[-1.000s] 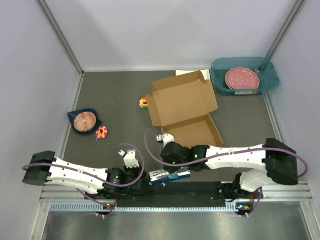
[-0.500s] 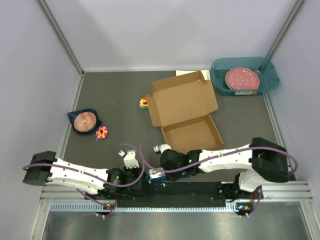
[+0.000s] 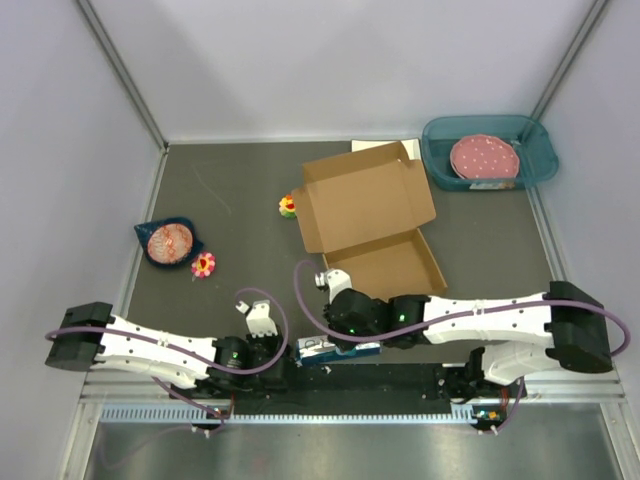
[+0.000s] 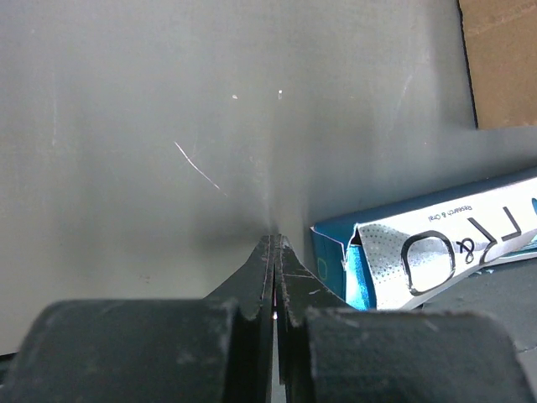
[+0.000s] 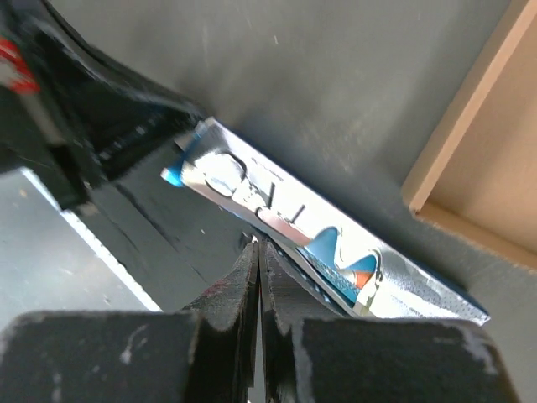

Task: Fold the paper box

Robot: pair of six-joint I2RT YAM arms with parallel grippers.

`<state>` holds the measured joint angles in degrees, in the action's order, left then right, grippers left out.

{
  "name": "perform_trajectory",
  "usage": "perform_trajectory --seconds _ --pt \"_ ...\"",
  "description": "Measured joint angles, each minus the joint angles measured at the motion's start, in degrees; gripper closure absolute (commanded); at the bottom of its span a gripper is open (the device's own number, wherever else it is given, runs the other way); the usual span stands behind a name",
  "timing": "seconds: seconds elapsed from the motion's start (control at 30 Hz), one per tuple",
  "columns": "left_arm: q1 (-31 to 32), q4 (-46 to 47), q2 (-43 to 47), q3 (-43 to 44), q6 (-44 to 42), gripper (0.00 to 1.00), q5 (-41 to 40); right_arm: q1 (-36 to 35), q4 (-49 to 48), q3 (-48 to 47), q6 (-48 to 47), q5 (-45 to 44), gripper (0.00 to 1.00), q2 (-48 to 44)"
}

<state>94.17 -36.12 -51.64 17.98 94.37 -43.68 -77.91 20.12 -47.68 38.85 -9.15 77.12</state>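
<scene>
Open paper box (image 3: 370, 215) near teal tray (image 3: 431, 157)

Top cam overhead from the near side, looking down on the whole table (image 3: 230, 200); both wrist cams low, close, sharing the blue packet (image 4: 424, 252).

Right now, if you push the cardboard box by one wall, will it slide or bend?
The box is thin corrugated card, open and shallow, so it is probably light and would slide on the table. Its raised walls and lid flaps look unsupported, so they would likely flex first.
</scene>
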Motion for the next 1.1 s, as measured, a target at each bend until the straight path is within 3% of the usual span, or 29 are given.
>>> perform_trajectory --seconds 0.23,0.47,1.1 --pt "0.0 0.0 0.0 0.0 0.0 1.00 0.0 0.0 -1.2 -6.1 -1.9 -3.3 1.00 2.6" --pt "0.0 -0.1 0.8 -0.2 0.0 1.00 0.0 0.0 -4.4 -3.8 -1.2 -0.3 1.00 12.4" --pt "0.0 2.4 5.9 -1.0 -5.0 1.00 -0.9 0.2 -8.7 -1.5 0.8 0.7 1.00 11.7"
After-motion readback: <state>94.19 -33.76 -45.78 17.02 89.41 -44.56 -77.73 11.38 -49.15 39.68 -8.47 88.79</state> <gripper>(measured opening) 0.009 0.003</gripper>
